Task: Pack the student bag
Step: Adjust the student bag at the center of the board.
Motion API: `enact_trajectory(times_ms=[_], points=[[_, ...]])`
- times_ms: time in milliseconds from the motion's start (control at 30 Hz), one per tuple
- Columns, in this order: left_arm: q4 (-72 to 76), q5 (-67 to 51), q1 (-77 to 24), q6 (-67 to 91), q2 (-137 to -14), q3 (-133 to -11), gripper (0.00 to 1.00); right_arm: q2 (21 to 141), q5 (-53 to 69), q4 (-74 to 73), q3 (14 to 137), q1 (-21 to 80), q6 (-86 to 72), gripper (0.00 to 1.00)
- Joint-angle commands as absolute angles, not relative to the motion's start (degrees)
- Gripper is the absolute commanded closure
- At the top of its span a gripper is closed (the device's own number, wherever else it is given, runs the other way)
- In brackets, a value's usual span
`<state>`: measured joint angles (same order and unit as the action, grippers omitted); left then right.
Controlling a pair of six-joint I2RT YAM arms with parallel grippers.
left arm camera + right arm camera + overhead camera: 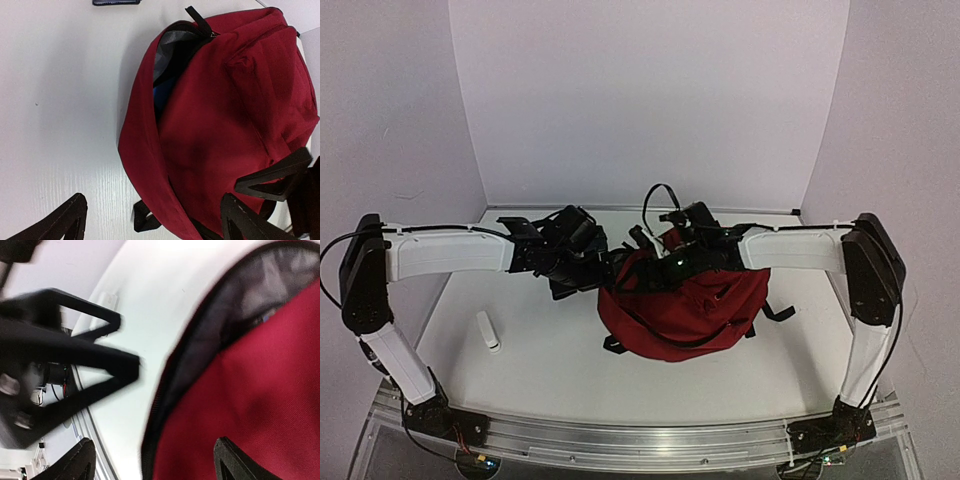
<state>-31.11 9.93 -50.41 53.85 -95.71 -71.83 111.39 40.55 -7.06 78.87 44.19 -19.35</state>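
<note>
the student bag [685, 310] lies slumped on the worktop [550, 370], its zip mouth gaping at the far-left end and showing grey lining [167, 47] with something blue [161, 95] inside. it looks soft, floppy and probably light, so the mouth will sag. the firmer black zip trim [180, 26] seems the best hold. the left tool [154, 200] and the right tool [154, 440] hang over the bag, fingers spread, empty. a small white item [489, 331] lies well left of the bag.
</note>
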Motion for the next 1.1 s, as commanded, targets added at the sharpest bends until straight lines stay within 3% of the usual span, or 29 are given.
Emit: enact_trajectory(times_ms=[0,100,267,600,800,967,1067], points=[[-21.72,3.85,-50.50,49.88,-93.18,-68.93,0.02,105.74,37.91,-16.78,82.33,42.50,-8.55,0.23],[-22.19,2.27,-51.31,48.84,-96.39,-70.51,0.02,104.91,34.61,-21.59,80.90,42.36,-2.55,0.34],[-26.71,3.62,-53.95,48.09,-102.97,-75.50,0.17,106.36,33.68,-25.37,78.66,42.46,2.25,0.50],[-27.34,5.32,-54.60,55.14,-99.07,-69.85,0.42,114.28,26.82,-24.07,76.72,42.63,3.78,0.62],[-26.63,5.86,-54.62,56.60,-96.54,-67.36,0.52,116.11,13.00,-18.01,76.36,42.55,0.48,0.63],[-27.24,5.72,-54.58,55.70,-97.22,-67.04,0.74,116.39,9.33,-16.19,76.09,42.54,-3.48,0.60],[-28.46,5.95,-54.54,54.66,-97.74,-68.03,0.94,114.77,14.97,-15.52,75.23,42.60,-2.93,0.54]])
